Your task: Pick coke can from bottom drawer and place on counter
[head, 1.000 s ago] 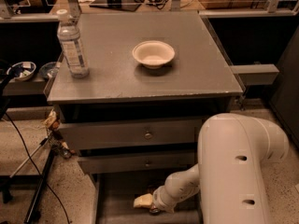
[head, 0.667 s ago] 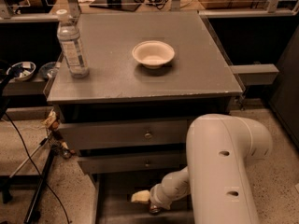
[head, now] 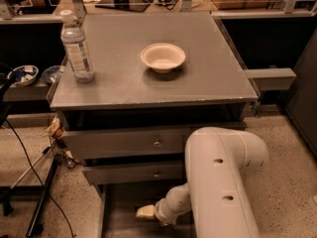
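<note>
The counter [head: 208,78] is the grey top of the cabinet. The bottom drawer [head: 116,217] is pulled out at the lower edge of the camera view, under the two knobbed drawers. My white arm bends down from the right into that drawer. My gripper [head: 145,211] shows only as a pale tip low inside the drawer, left of the arm's wrist. The coke can is out of view; no red can shows in the drawer or on the counter.
A clear water bottle [head: 77,47] stands at the counter's left edge and a white bowl [head: 163,57] sits near its middle. Two knobbed drawers [head: 157,143] are above the arm. A tripod and cables [head: 34,182] stand at the left; bowls [head: 24,74] on a side shelf.
My arm has swung to the left and down, and the gripper has moved a little left inside the bottom drawer. The bottle and bowl have not moved.
</note>
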You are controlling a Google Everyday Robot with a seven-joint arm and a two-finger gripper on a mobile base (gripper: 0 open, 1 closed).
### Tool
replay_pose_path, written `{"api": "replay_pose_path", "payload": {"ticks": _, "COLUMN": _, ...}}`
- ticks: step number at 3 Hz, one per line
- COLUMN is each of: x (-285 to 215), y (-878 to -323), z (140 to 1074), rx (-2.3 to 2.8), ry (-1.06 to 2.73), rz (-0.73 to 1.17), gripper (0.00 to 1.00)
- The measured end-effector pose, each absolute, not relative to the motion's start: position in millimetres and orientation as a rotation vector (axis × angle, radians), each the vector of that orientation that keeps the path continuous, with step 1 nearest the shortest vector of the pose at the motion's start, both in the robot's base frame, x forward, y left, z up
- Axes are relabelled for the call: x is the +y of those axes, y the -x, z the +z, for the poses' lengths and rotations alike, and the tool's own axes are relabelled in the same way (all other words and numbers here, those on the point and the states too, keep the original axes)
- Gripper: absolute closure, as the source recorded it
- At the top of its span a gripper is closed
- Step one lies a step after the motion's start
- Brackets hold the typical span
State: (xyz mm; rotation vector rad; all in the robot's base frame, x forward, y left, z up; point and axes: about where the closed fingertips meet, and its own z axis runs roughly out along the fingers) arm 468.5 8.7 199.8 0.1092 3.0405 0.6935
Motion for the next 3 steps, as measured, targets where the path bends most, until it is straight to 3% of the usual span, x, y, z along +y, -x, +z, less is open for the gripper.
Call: {"api": "replay_pose_path", "payload": {"ticks": 3, "x": 2, "y": -502, "z": 146, "rx": 3.011, "ry": -0.115, "rz": 0.634, "gripper": 0.0}}
